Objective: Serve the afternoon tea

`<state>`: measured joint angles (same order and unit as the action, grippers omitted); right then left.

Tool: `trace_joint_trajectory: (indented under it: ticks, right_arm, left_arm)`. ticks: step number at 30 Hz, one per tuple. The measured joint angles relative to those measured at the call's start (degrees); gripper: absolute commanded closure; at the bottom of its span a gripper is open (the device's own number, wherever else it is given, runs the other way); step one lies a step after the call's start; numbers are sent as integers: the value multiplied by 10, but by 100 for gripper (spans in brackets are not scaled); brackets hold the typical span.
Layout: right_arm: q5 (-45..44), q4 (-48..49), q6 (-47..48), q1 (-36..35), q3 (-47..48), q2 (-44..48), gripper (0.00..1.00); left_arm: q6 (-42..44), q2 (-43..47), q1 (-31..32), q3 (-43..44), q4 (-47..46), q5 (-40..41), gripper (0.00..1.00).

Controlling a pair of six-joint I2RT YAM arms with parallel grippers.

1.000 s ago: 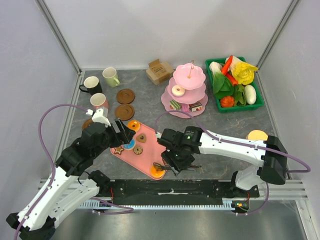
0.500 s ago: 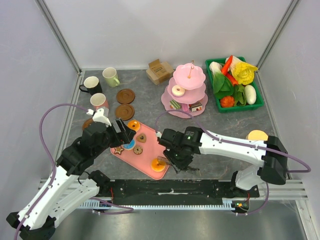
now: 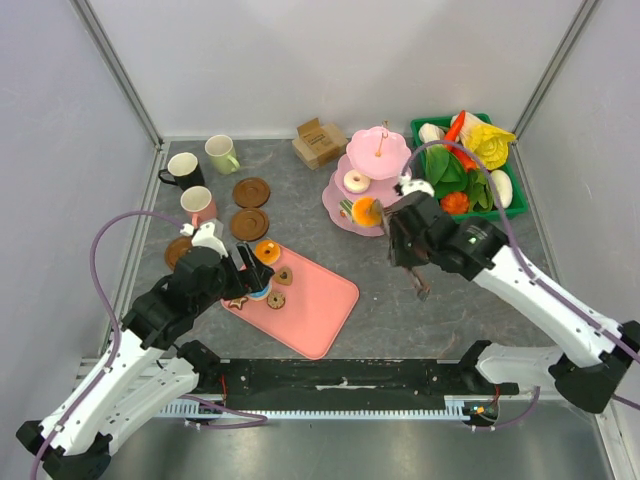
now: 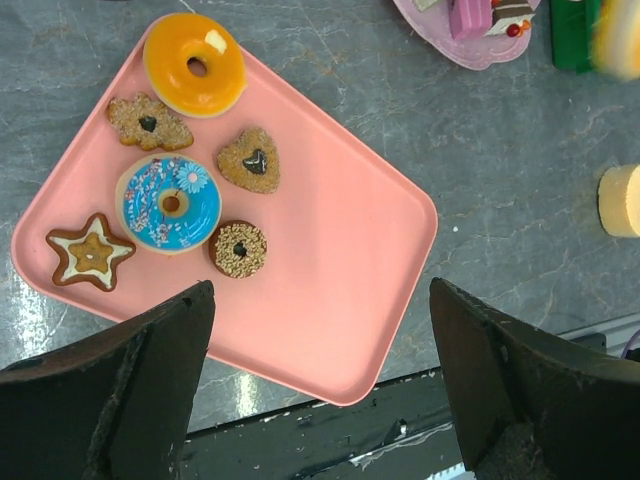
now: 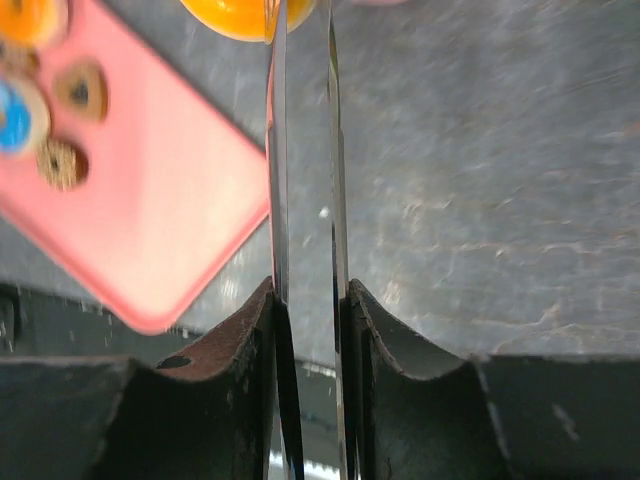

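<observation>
I've got the pink tray (image 4: pixel 340 260) with an orange donut (image 4: pixel 195 65), a blue donut (image 4: pixel 168 203) and four cookies (image 4: pixel 249 160) (one star-shaped). The tiered stand (image 3: pixel 378 150) holds a white donut (image 3: pixel 355 181). The right gripper (image 3: pixel 372 214) pinches a second orange donut (image 5: pixel 232 14) beside the stand's lower tier. The left gripper (image 4: pixel 320 290) gapes wide over the tray, empty.

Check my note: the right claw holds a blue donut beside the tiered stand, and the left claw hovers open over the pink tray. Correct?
Not quite. The top external view shows the right claw holding an orange donut, not a blue one; the blue donut lies on the pink tray. The rest stands: beside the tiered stand, left claw open over the tray.
</observation>
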<state>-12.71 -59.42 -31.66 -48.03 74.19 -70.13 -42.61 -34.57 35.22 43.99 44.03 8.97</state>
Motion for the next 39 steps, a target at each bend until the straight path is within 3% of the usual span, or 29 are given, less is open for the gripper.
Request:
trace_joint_trajectory:
  ticks: [5,11,26,31,35,39]
  right_arm:
    - [-54,37,0,61,1,33,65]
    - [-74,72,2,108,2,-23,66]
    - [-81,140,19,150,-21,-48,64]
    - [-76,160,19,153,-21,-82,58]
    - [-76,161,19,153,-21,-92,43]
    - [-77,162,18,154,-21,-91,36]
  left_arm:
    - [-5,-2,0,-13,-4,-1,6]
    - [-5,-5,0,-13,-9,-2,6]
    - [-5,-3,0,-16,-9,-1,5]
    - [-5,-2,0,-16,-9,-2,5]
    - [-5,0,0,-16,-8,-3,5]
    - [-5,5,0,-16,-8,-3,5]
